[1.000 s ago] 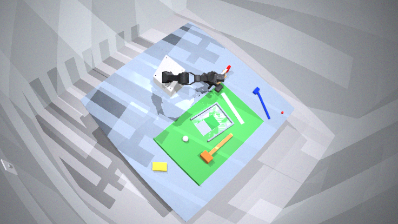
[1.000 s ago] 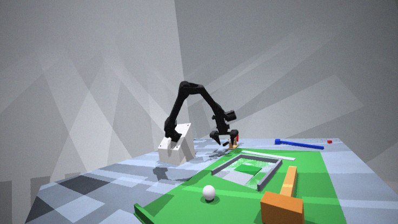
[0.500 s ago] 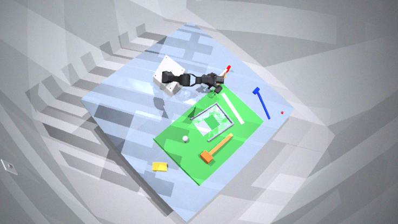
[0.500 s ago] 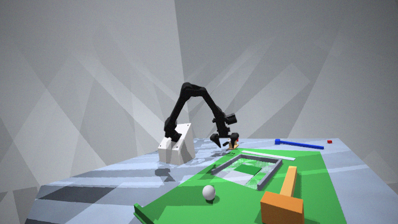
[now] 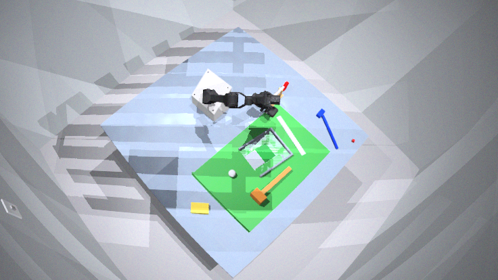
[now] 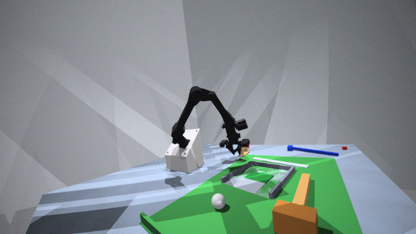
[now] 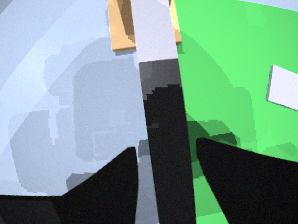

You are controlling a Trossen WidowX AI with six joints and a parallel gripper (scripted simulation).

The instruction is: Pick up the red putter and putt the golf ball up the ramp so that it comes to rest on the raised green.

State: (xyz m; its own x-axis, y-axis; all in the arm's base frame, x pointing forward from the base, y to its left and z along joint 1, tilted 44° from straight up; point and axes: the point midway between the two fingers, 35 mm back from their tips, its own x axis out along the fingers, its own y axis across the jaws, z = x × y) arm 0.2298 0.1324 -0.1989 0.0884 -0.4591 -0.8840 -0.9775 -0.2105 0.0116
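pale blue table (image 5: 146,138) carries a green mat (image 5: 226,195) with its grey-walled raised green (image 5: 266,151). black arm (image 6: 203,107) bends down at the mat's far corner. red putter (image 5: 282,87) stands there in a tan holder (image 7: 120,23), shaft between the fingers, which sit narrowed beside it; firm contact cannot be told. white golf ball (image 5: 232,172) rests on the mat's near-left part.
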